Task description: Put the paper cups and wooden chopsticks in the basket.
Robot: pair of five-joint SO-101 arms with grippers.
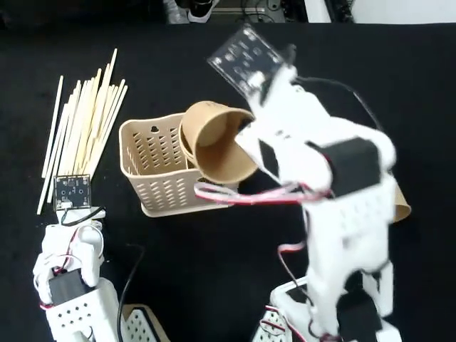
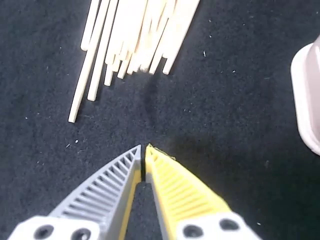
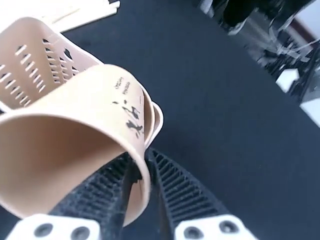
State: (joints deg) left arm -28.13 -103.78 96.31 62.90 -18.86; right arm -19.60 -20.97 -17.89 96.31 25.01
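Observation:
A brown paper cup [image 1: 221, 142] hangs tilted over the right end of the beige slotted basket [image 1: 153, 185], its mouth facing the camera. My right gripper [image 3: 142, 167] is shut on that cup's [image 3: 70, 135] rim, one finger inside and one outside. A second cup's rim [image 3: 158, 120] shows just behind it, against the basket [image 3: 30, 60]. Wooden chopsticks [image 1: 82, 121] lie fanned on the black table left of the basket. My left gripper [image 2: 144, 150] is shut and empty, a short way short of the chopsticks' [image 2: 135, 40] near ends.
Another paper cup [image 1: 401, 204] peeks out from behind the right arm at the right. The basket's wall [image 2: 307, 100] shows off to the side of the left gripper. Red and white cables [image 1: 242, 196] loop below the held cup. Black cloth covers the table.

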